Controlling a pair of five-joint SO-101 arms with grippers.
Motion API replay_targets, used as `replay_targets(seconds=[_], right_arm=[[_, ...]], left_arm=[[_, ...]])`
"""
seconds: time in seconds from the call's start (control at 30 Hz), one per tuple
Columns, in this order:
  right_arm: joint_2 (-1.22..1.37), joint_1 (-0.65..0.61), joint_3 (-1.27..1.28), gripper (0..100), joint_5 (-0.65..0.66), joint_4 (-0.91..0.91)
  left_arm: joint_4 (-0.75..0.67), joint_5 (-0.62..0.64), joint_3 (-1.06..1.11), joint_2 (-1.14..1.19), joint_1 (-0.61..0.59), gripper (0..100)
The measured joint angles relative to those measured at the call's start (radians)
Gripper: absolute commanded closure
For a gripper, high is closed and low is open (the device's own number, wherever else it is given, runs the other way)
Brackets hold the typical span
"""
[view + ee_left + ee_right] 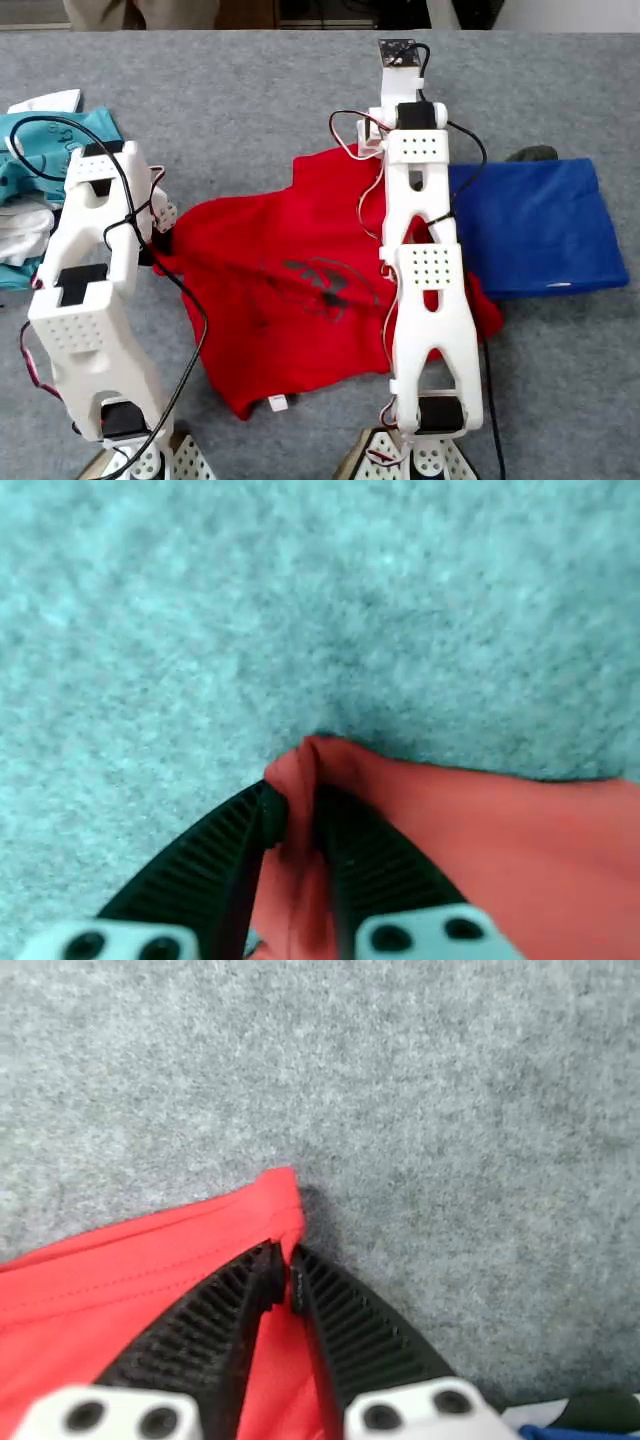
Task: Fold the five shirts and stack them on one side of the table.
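Red shirt [300, 290] spread at tabletop [250, 100] middle. Left jaws clenched on its left-side corner, right jaws on far corner (both pinching cloth). Body lies nearward of both, so fold likely goes toward near edge.

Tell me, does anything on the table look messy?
Yes. The red shirt lies crooked and wrinkled mid-table, the left hand and right hand each pinching an edge. Teal and white shirts sit in a rumpled heap off to one side.
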Motion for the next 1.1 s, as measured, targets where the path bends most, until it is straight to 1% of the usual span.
replay_targets(seconds=[0.07,0.2,0.33,0.43,0.47,0.57,0.77,1.0,1.1], right_arm=[[0.000,0.000,0.000,99.5,0.000,0.000],[0.002,0.000,-0.040,99.5,0.000,0.000],[-0.035,0.000,-0.061,99.5,0.000,0.000],[-0.135,0.000,-0.060,99.5,0.000,0.000],[-0.181,0.000,-0.060,99.5,0.000,0.000],[-0.321,0.000,-0.061,99.5,0.000,0.000],[-0.608,0.000,-0.061,99.5,0.000,0.014],[-0.973,0.000,-0.063,99.5,0.000,0.017],[-1.123,0.000,-0.064,99.5,0.000,0.011]], left_arm=[[0.038,-0.014,-0.057,0.002,0.000,97],[0.129,-0.144,-0.230,-0.012,-0.005,97],[0.241,-0.275,-0.460,-0.068,-0.005,97],[0.334,-0.362,-0.640,-0.098,-0.005,97],[0.362,-0.373,-0.695,-0.107,-0.005,97],[0.385,-0.390,-0.815,-0.149,-0.006,97],[0.391,-0.397,-0.868,-0.334,-0.011,97],[0.391,-0.399,-0.872,-0.652,-0.018,97],[0.391,-0.399,-0.830,-0.796,-0.021,97]])
